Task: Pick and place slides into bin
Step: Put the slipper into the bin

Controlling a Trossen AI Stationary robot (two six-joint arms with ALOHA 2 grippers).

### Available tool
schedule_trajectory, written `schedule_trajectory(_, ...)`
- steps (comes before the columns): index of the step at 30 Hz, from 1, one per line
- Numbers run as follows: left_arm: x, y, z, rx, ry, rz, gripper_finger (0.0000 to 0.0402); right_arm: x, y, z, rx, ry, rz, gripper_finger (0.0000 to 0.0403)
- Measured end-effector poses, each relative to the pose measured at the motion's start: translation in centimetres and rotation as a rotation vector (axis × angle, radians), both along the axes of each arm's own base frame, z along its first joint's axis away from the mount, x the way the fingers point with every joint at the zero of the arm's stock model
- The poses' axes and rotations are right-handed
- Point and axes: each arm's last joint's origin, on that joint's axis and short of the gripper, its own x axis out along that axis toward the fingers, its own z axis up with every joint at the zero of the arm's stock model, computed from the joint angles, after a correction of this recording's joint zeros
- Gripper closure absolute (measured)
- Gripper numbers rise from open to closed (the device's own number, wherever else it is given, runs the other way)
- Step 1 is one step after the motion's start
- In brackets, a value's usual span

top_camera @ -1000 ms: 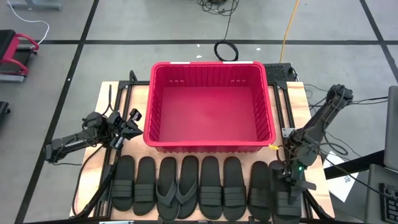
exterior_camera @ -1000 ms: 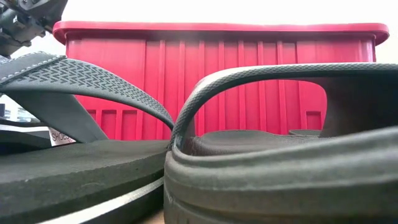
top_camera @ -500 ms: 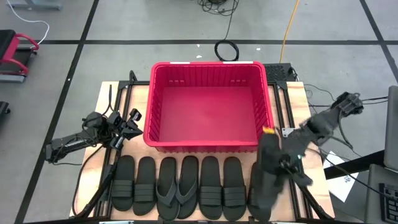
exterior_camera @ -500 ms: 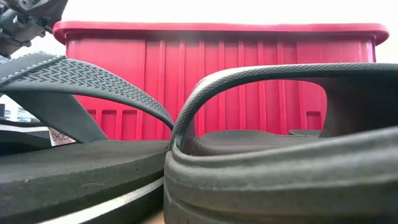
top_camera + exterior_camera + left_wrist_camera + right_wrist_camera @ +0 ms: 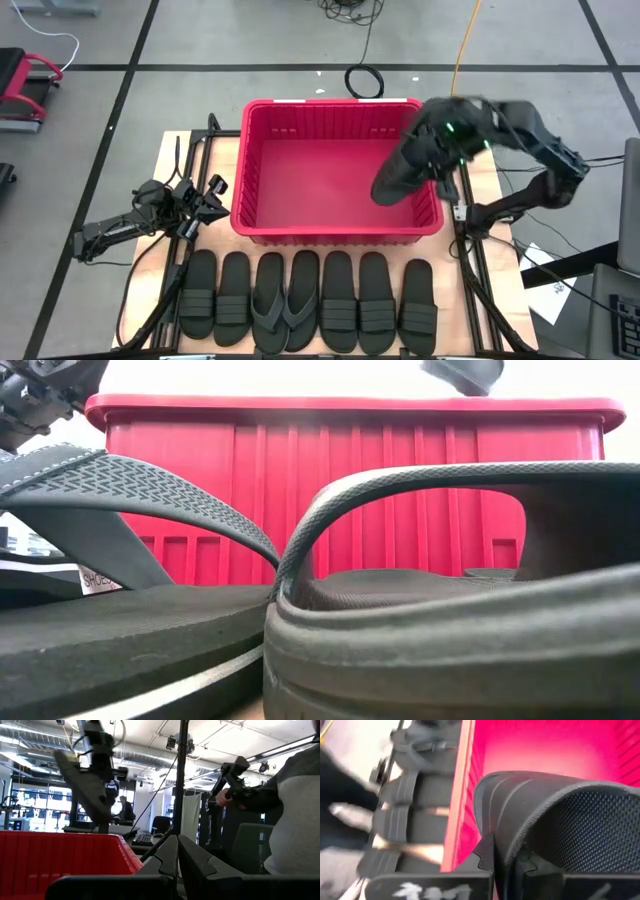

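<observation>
One slide [image 5: 400, 172] hangs clenched in the right gripper [image 5: 445, 135] above the right side of the red bin [image 5: 262, 225], seven more slides [image 5: 305, 290] lie in a row before it, and the left gripper [image 5: 213, 200], shut and empty, waits beside the bin's left wall.

This looks like a robotics lab in a large industrial hall. The floor [image 5: 250, 40] is grey concrete, marked with dark tape lines, and cables [image 5: 362, 80] lie loose on it. Under the high ceiling run bare ventilation ducts [image 5: 145, 757] and pipes. To the right of the red bin [image 5: 60, 855] stand desks with a keyboard [image 5: 142, 839], and a person [image 5: 295, 820] operates a control arm.
</observation>
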Motion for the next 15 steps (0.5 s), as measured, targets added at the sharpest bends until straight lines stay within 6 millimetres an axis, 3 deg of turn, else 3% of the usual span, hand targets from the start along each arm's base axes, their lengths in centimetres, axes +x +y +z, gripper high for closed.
schedule_trajectory(7,0.0,0.0,0.0,0.000,0.000,0.000,0.0382,2.7,-5.4,-2.6,-0.017,0.018,0.111,0.0400)
schedule_trajectory(11,0.0,0.0,0.0,0.000,0.000,0.000,0.0382,4.5,-8.6,-6.2,0.001,0.140,0.102,0.0400)
schedule_trajectory(15,0.0,0.0,0.0,0.000,0.000,0.000,0.0382,4.7,-10.8,-10.4,0.079,0.279,0.077,0.0398)
